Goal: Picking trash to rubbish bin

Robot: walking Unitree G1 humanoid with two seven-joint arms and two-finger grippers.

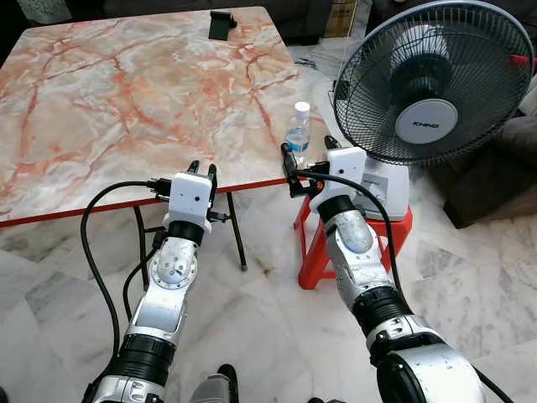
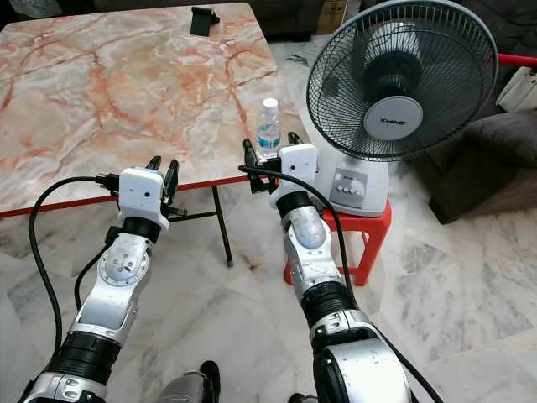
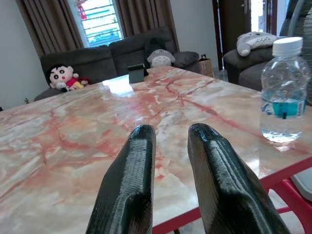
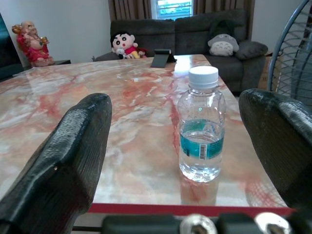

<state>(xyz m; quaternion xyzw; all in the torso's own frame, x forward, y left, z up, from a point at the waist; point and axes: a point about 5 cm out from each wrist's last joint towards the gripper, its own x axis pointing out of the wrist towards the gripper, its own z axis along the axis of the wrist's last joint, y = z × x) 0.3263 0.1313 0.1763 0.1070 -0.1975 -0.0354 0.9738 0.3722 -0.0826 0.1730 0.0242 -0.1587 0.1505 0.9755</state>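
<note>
A clear plastic water bottle (image 1: 298, 134) with a white cap and blue label stands upright on the marble table (image 1: 126, 101), at its near right corner. My right gripper (image 1: 308, 153) is open wide at the table edge just in front of the bottle (image 4: 201, 134), one finger to each side and neither touching it. My left gripper (image 1: 203, 168) is held at the table's front edge, further left. Its fingers (image 3: 131, 175) are shut with only a narrow slit between them and hold nothing. The bottle (image 3: 285, 97) stands off to that gripper's side.
A standing fan (image 1: 432, 84) sits on a red stool (image 1: 315, 252) close beside the table's right edge and my right arm. A small black stand (image 1: 221, 25) is at the table's far edge. Sofas with soft toys (image 4: 124, 44) lie beyond. The floor is marble tile.
</note>
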